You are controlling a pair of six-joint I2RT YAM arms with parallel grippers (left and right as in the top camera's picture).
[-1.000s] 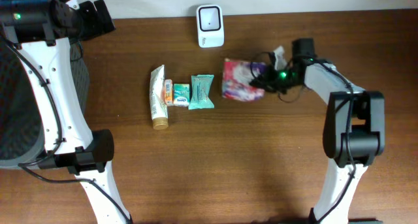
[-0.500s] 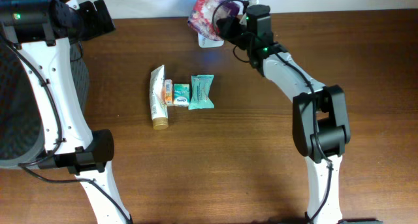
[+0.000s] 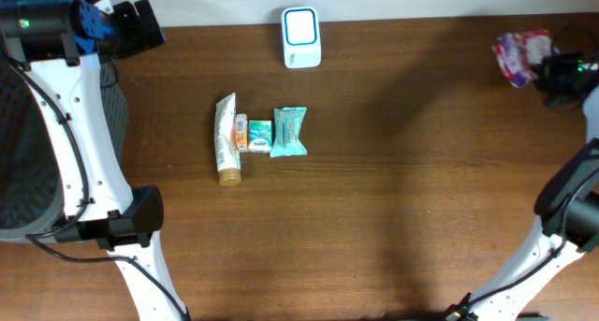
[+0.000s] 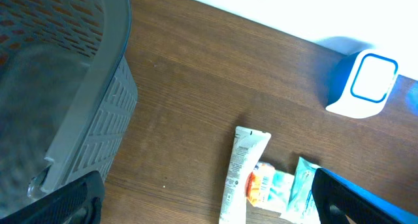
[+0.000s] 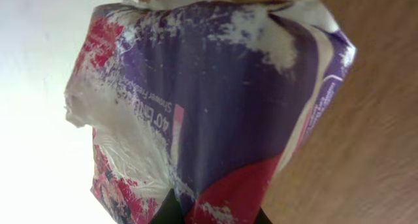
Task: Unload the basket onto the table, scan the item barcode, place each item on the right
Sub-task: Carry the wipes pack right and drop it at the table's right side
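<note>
Holding purple-pink packet (image 3: 520, 53) at far right rear of surface (image 3: 393, 218), right hand (image 3: 550, 68) is pressed together, pinching packet's lower edge. Scanner (image 3: 301, 37) sits rear centre, well apart from packet. Left hand (image 3: 142, 23) spread wide, empty, near basket (image 4: 72, 80). Tube (image 3: 226, 139), teal packs (image 3: 288, 132) lie mid-surface. Step, prob.: putting packet aside after holding it at scanner. Barcode not visible in wrist view. Next move needs: set packet down at far right, release it.
</note>
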